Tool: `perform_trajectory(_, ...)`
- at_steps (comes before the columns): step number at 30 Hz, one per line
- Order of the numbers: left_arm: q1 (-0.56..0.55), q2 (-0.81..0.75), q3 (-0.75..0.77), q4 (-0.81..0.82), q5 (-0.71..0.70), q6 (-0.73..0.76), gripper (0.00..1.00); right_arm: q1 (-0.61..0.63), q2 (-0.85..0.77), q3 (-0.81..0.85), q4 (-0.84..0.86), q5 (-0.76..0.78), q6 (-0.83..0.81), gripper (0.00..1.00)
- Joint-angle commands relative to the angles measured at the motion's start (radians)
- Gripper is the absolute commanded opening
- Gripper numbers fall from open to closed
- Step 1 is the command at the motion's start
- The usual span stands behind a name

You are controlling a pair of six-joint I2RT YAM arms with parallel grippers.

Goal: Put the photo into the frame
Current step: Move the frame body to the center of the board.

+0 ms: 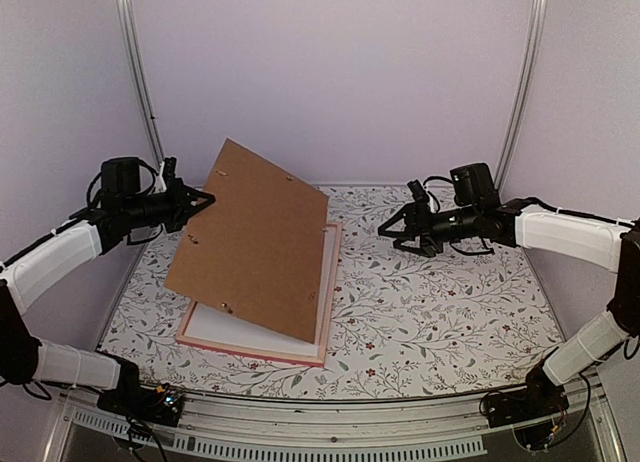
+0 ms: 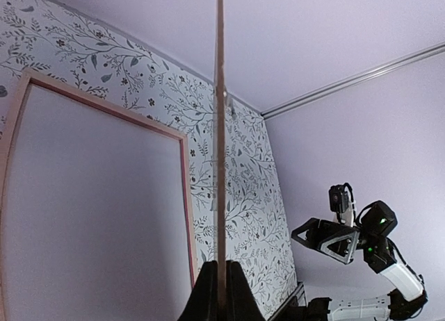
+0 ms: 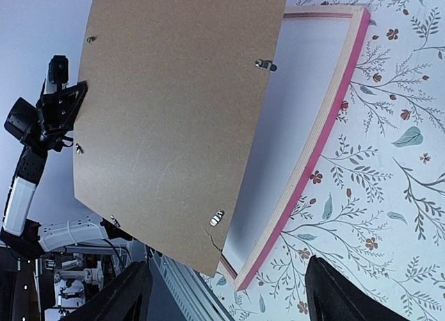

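Tabletop with a flowered cloth (image 1: 450,312), seen from above and behind two robot arms. Lying flat on the cloth left of centre: the frame (image 1: 331,282), pink-edged, with a plain white surface (image 1: 228,332) inside it. Tilted over the frame: a brown hardboard backing (image 1: 255,247), right edge low and close to the frame's right side, left side high and well clear of it. Touching there or not: cannot tell. Pinched at the middle of its high left edge by the left gripper (image 1: 205,200), at the left of the picture, jaws closed flat on the board.

In the left wrist view, hardboard backing (image 2: 220,126) edge-on, a thin vertical line up the middle, clamped between the two dark fingers (image 2: 203,300) at the bottom centre. Frame rim and white surface to the left of it.

At centre right of the overhead picture, hovering above the cloth and well apart from the frame: the right gripper (image 1: 392,234), jaws spread wide, holding nothing. In the right wrist view, its fingers at the two bottom corners; hardboard backing with small metal clips (image 3: 263,64) at upper left, the frame's pink side slanting down the middle.

Cannot tell where the photo is; not made out in any view.
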Motion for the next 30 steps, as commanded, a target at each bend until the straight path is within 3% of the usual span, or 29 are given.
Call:
perform_trajectory(1, 0.077, -0.011, -0.051, 0.157, 0.143, -0.041, 0.0, -0.004, -0.008, -0.019, -0.011, 0.016, -0.02, 0.79)
perform_trajectory(11, 0.117, 0.117, -0.08, 0.276, 0.242, -0.054, 0.0, -0.003, 0.017, -0.022, -0.006, 0.017, -0.023, 0.79)
perform_trajectory(30, 0.135, 0.266, -0.086, 0.319, 0.267, -0.027, 0.0, -0.004, 0.055, -0.028, -0.008, 0.024, -0.036, 0.79)
